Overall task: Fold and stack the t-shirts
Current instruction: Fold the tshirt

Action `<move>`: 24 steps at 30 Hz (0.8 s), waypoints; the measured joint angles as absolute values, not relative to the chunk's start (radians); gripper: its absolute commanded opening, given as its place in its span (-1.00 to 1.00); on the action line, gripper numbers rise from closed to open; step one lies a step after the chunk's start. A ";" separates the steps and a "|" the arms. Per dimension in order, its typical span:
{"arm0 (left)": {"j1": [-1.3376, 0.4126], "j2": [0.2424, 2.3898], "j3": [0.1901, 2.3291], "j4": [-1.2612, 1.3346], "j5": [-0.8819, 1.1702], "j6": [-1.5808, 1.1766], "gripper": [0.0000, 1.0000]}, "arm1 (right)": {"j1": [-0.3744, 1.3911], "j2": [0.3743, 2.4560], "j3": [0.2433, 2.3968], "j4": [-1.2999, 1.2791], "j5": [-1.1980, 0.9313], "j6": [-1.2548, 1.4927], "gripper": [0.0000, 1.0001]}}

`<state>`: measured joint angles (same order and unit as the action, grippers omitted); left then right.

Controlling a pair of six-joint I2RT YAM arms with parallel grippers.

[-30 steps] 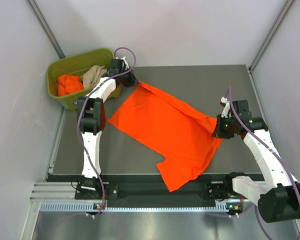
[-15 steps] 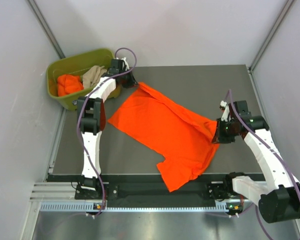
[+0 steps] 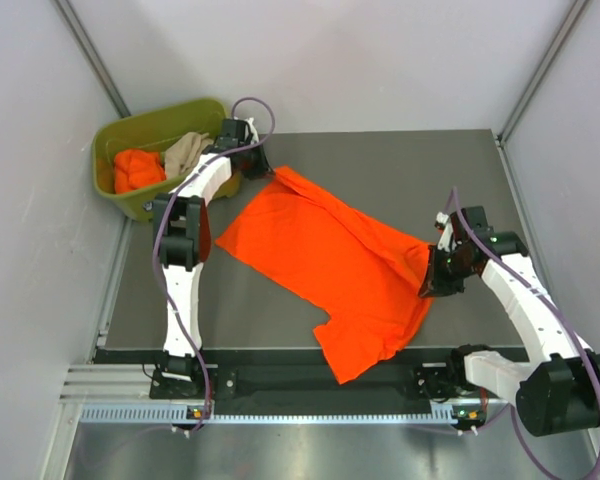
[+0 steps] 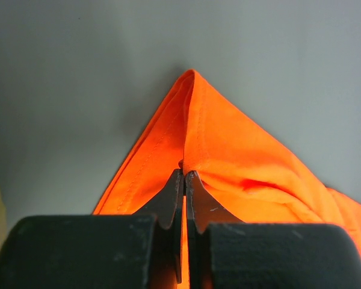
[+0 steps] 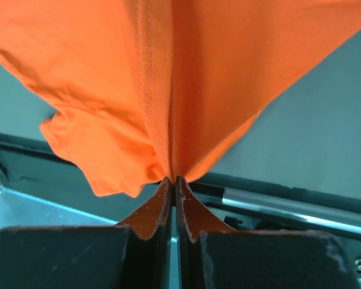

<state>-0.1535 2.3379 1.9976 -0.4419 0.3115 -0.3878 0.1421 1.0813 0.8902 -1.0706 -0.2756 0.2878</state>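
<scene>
Both jaws pinching orange t-shirt (image 3: 330,258), pinched edges hidden

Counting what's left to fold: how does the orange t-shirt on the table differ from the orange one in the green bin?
The table t-shirt is spread wide; the bin t-shirt is a crumpled bundle. The table t-shirt is pinched at opposite edges by the left gripper and right gripper; the bin t-shirt is untouched, beside a beige shirt. Both are plain bright orange.
</scene>
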 measured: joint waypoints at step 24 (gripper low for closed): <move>-0.139 2.244 1.891 -0.447 0.413 -0.369 0.15 | 0.136 1.226 0.979 -1.031 -0.266 0.391 0.36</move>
